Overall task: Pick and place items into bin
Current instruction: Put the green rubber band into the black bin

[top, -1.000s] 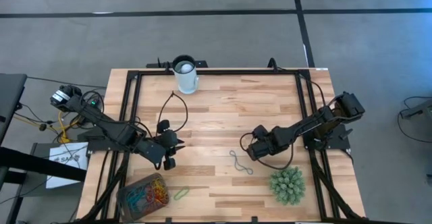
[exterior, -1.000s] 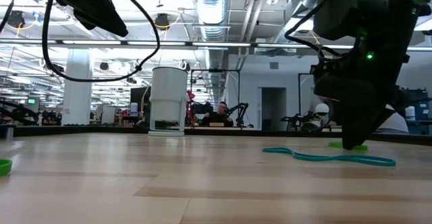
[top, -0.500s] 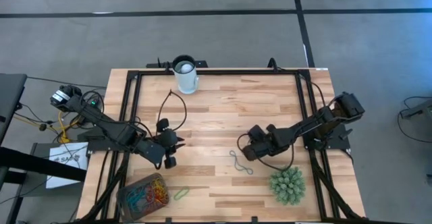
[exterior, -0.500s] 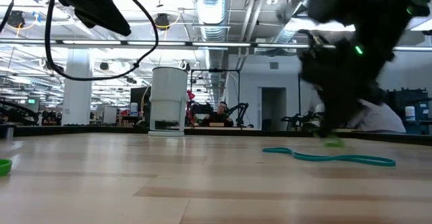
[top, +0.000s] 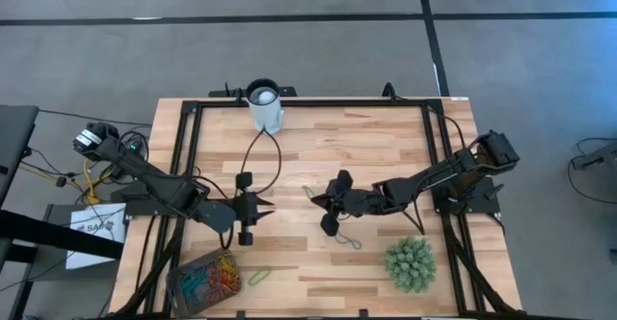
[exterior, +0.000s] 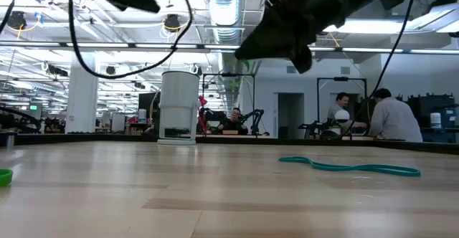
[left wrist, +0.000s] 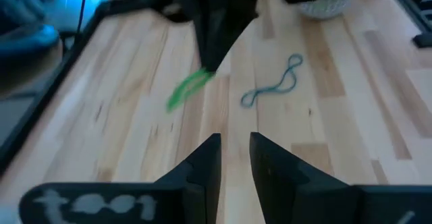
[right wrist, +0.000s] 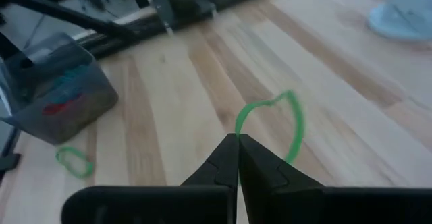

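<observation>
My right gripper point(top: 319, 200) point(right wrist: 237, 142) hovers over the table's middle, shut on a green band point(top: 309, 193) point(right wrist: 273, 119). A teal band point(top: 343, 233) point(exterior: 350, 168) lies flat on the wood just near of it. Another green band point(top: 258, 277) point(right wrist: 74, 162) lies beside the bin point(top: 204, 280) point(right wrist: 57, 96), which stands at the near left corner and holds several coloured bands. My left gripper point(top: 262, 207) point(left wrist: 235, 158) hangs left of centre over bare wood, beyond and to the right of the bin, its fingers a narrow gap apart with nothing between them. My right gripper pinches the green band at one end of its loop point(right wrist: 238, 129) between its two fingertips. The fingers slant down toward the table's left. The rest of the loop stands out beyond the fingertips, lifted clear of the table.
A white cup point(top: 265, 106) point(exterior: 178, 107) stands at the far edge. A spiky green plant ball point(top: 410, 264) sits at the near right. Black rails run along the table's left, right and far edges. People show in the room beyond the table.
My right gripper has shut on the green band, risen and swung toward the table's left, tipping from pointing down to nearly level. The band has come up off the wood with it. My left gripper has rolled a little about its own line.
</observation>
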Available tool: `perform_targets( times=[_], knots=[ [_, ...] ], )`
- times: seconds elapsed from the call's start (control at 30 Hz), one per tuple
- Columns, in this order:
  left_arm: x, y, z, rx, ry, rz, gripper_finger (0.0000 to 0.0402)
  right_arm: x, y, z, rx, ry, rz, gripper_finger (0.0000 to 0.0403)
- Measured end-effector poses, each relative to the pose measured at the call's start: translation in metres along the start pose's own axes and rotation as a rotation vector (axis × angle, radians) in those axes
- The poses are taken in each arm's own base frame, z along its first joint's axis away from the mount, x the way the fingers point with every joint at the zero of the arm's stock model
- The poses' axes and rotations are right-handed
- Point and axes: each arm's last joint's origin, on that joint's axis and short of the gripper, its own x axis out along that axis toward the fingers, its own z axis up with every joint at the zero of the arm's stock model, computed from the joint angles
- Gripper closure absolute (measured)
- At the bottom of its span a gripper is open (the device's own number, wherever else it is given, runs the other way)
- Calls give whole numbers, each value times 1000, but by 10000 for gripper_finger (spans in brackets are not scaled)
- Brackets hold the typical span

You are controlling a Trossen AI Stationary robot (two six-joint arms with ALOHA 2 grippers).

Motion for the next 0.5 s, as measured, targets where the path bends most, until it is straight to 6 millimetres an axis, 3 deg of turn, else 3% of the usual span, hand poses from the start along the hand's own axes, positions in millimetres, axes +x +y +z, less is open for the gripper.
perform_targets(
  times=[0.3, 0.5],
  knots=[
    [44, -26, -2, 303, -69, 107, 332, 3, -3, 5, -4, 7, 80, 402],
    [72, -30, -5, 317, -103, 224, 332, 2, -1, 4, -5, 15, 99, 402]
  ],
)
